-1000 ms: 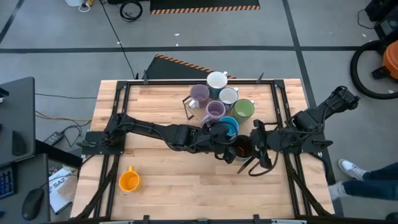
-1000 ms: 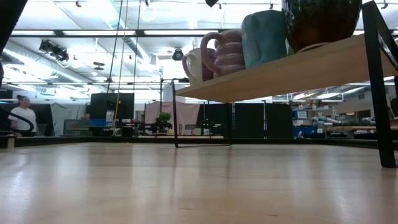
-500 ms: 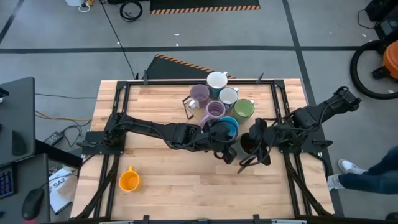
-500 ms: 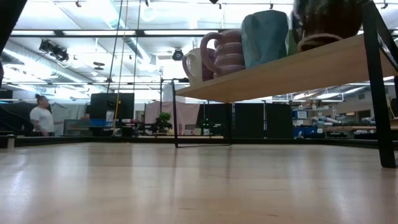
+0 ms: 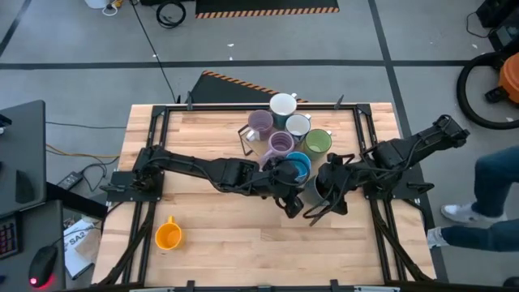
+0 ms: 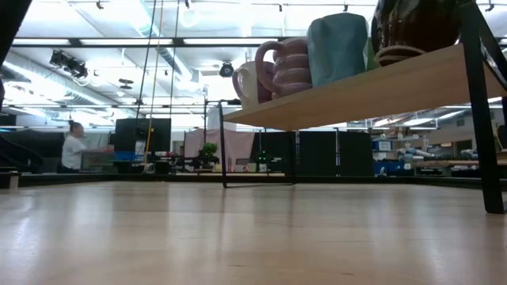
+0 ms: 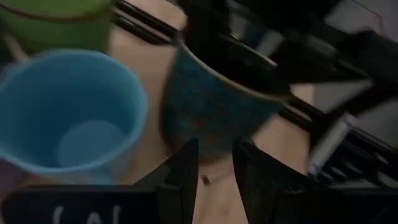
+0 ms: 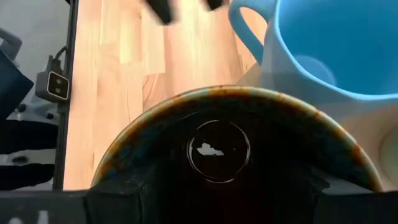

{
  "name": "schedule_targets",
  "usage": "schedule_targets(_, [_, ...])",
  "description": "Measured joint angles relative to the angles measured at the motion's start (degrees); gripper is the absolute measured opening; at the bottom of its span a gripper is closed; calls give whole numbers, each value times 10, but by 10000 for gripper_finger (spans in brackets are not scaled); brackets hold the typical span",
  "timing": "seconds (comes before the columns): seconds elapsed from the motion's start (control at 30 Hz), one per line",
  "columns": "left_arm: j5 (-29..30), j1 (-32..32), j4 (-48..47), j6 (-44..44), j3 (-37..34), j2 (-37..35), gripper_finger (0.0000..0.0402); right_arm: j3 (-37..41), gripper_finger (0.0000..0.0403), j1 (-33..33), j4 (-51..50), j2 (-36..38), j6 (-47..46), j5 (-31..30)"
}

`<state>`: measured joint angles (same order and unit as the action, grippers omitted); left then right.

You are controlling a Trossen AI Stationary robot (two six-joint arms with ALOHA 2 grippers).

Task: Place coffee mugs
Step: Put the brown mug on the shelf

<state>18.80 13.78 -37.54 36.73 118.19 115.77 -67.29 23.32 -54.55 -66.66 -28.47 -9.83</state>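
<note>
Currently the right gripper (image 5: 318, 193) sits over the dark brown glazed ceramic mug (image 8: 224, 149), its fingers spread wide around the rim in what looks like a grasp, above the raised wooden shelf (image 6: 372, 85). That mug is just beside the blue ceramic mug (image 5: 299, 165), at the near end of a cluster with the green mug (image 5: 318, 143), 2 white mugs (image 5: 283, 105) and 2 lavender mugs (image 5: 260, 123). The left gripper (image 5: 288, 203) hangs close by, its fingers (image 7: 180, 180) part-way apart and gripping nothing. Well apart, 1 orange handled mug (image 5: 168, 235) stands near the table's front left corner.
</note>
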Motion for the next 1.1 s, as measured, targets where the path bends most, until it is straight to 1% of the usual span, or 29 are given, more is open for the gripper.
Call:
schedule_targets(0.13, [-74, 16, -1, -17, 0, 0, 105, 0, 229, -9, -1, 1, 3, 7])
schedule_targets(0.17, [-82, 23, -1, -18, 0, 1, 105, 0, 229, -12, -2, 2, 6, 7])
schedule_targets(0.27, [-82, 39, -16, -16, 0, 13, 105, 0, 229, -22, -4, 2, 18, 14])
schedule_targets(0.4, [-57, 48, -11, -4, 0, 36, 105, 0, 229, -33, -5, 3, 32, 32])
schedule_targets(0.57, [21, 48, 12, 16, 0, 66, 105, -8, 229, -40, -16, 2, 42, 44])
schedule_targets(0.63, [39, 48, 17, 17, 0, 70, 105, -16, 229, -40, -9, 2, 42, 46])
schedule_targets(0.8, [68, 43, 30, 34, -2, 78, 105, -21, 229, -38, -2, 2, 41, 50])
schedule_targets(1.0, [69, 39, 33, 40, -3, 85, 105, -21, 229, -31, 23, -6, 44, 50])
schedule_targets(1.1, [81, 38, 39, 42, -3, 92, 105, -21, 229, -31, 22, -6, 38, 50])
